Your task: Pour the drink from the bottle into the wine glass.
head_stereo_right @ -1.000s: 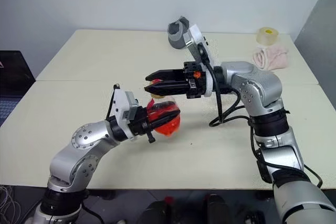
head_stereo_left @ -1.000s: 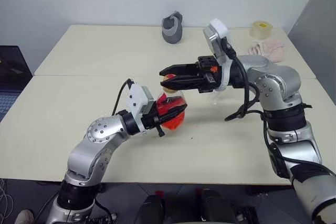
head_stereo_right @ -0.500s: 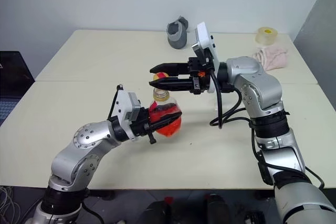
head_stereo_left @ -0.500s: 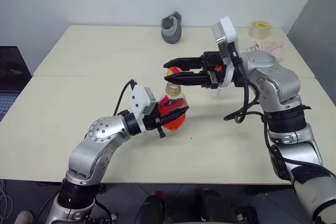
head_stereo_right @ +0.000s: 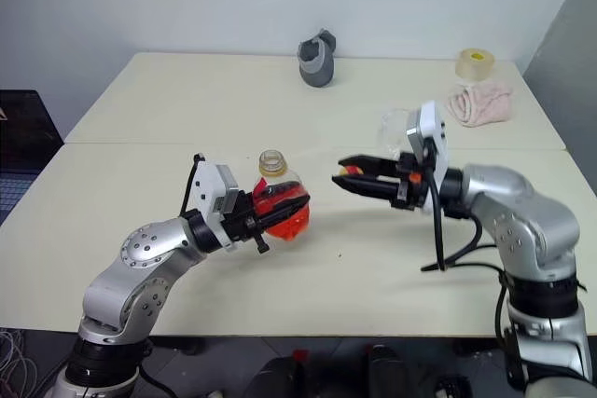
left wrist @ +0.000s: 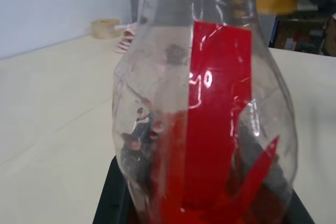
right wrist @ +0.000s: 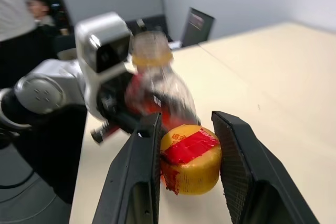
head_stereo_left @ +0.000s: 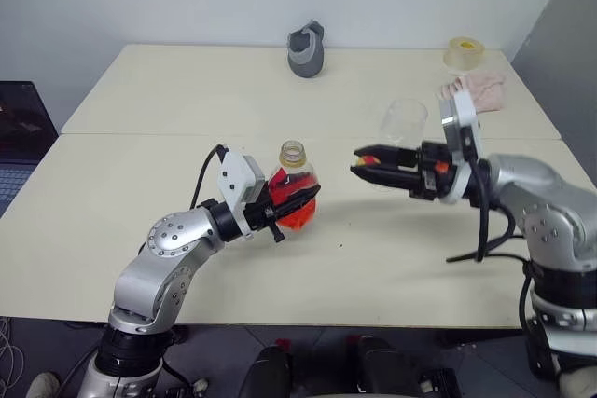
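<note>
Background of right wrist view: person [right wrist: 16,3]; right hand [right wrist: 186,145] grips yellow cap [right wrist: 190,158].

Lighting was even, bright and diffuse from overhead, casting only faint, soft shadows on the pale table [head_stereo_left: 140,174] beneath the arms; the head views were sharp, with no strong glare. In the left wrist view the bottle [left wrist: 210,108] sat very close to the lens, slightly soft, with small white highlights on its plastic. In the right wrist view the yellow cap [right wrist: 190,159] was fairly sharp, while the background and a person [right wrist: 16,9] were blurred.
</note>
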Robot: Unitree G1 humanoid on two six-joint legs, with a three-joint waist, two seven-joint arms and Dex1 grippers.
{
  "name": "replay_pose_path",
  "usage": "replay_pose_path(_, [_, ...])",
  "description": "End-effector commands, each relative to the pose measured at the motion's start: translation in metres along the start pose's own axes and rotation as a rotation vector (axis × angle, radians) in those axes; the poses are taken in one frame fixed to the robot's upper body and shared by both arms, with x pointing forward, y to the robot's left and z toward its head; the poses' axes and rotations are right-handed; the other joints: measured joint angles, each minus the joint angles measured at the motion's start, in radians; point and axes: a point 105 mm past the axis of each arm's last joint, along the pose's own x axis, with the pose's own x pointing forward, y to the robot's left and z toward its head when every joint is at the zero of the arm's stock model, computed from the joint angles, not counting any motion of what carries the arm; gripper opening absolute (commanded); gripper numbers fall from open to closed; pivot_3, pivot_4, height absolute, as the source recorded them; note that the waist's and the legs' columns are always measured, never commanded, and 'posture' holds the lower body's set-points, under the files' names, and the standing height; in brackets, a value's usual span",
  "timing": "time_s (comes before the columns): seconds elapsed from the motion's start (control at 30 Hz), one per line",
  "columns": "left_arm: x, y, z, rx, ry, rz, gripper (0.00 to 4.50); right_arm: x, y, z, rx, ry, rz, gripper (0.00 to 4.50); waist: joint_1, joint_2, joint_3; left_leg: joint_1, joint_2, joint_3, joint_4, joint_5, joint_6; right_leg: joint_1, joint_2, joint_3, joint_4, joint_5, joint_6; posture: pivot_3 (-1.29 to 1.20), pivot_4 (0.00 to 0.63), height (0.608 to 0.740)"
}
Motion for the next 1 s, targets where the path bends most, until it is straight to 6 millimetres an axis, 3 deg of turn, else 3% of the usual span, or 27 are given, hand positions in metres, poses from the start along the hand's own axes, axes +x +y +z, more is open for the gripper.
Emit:
replay_pose_path(0.03, [0.005, -0.003, 0.018, 0.040, -0.068, 0.014, 1.26, -0.016, -0.019, -0.033, -0.036, 0.027, -0.314, 1.21, 0.000, 0.000, 0.000, 0.000, 0.001, 0.000, 0.001, 0.000, 0.000, 0.001, 0.000, -0.001, 0.000, 0.000, 0.000, 0.00, 0.150, 0.740])
replay_pose_path(0.13, [0.012, 0.001, 0.021, 0.040, -0.085, 0.030, 1.26, -0.034, -0.030, -0.081, 0.008, 0.080, -0.571, 1.21, 0.000, -0.001, 0.000, 0.001, -0.001, 0.002, 0.000, 0.000, 0.000, 0.000, 0.000, 0.001, 0.000, 0.000, 0.000, 0.00, 0.150, 0.740])
replay_pose_path(0.3, [0.015, 0.006, 0.024, 0.049, -0.096, 0.040, 1.26, -0.051, -0.045, -0.107, 0.029, 0.097, -0.829, 1.21, -0.007, 0.001, 0.001, 0.004, 0.000, 0.006, 0.000, 0.000, -0.001, 0.001, 0.001, 0.005, 0.001, 0.000, 0.000, 0.00, 0.150, 0.740])
replay_pose_path(0.43, [0.016, 0.005, 0.025, 0.051, -0.101, 0.041, 1.26, -0.051, -0.045, -0.128, 0.056, 0.182, -0.864, 1.21, -0.005, 0.000, 0.001, 0.005, 0.000, 0.006, -0.001, 0.001, -0.001, 0.002, 0.003, 0.005, 0.001, 0.000, 0.000, 0.00, 0.150, 0.740])
replay_pose_path(0.47, [0.016, 0.004, 0.025, 0.051, -0.101, 0.040, 1.26, -0.050, -0.044, -0.132, 0.063, 0.197, -0.862, 1.55, -0.004, 0.001, 0.001, 0.005, 0.000, 0.007, -0.001, 0.001, -0.001, 0.002, 0.002, 0.005, 0.001, 0.000, 0.000, 0.00, 0.150, 0.740])
replay_pose_path(0.73, [0.011, 0.008, 0.023, 0.045, -0.091, 0.078, 1.26, -0.051, -0.041, -0.117, 0.118, 0.140, -0.829, 4.19, -0.003, 0.000, 0.001, 0.005, 0.000, 0.006, -0.001, 0.000, -0.001, 0.002, 0.002, 0.005, 0.000, 0.000, 0.000, 0.00, 0.150, 0.740])
replay_pose_path(0.9, [-0.004, 0.034, 0.013, 0.026, -0.065, 0.267, 1.26, -0.059, -0.032, -0.085, 0.058, 0.103, -0.736, 4.19, -0.003, 0.001, 0.001, 0.005, 0.000, 0.006, -0.001, 0.000, 0.000, 0.002, 0.002, 0.005, 0.000, 0.000, 0.000, 0.00, 0.150, 0.740])
replay_pose_path(1.0, [-0.018, 0.058, 0.004, 0.014, -0.047, 0.429, 1.26, -0.040, 0.003, -0.068, 0.110, 0.055, -0.439, 4.19, -0.005, 0.000, 0.001, 0.006, 0.000, 0.006, -0.001, 0.000, 0.000, 0.003, 0.002, 0.004, 0.000, 0.000, 0.000, 0.00, 0.150, 0.740])
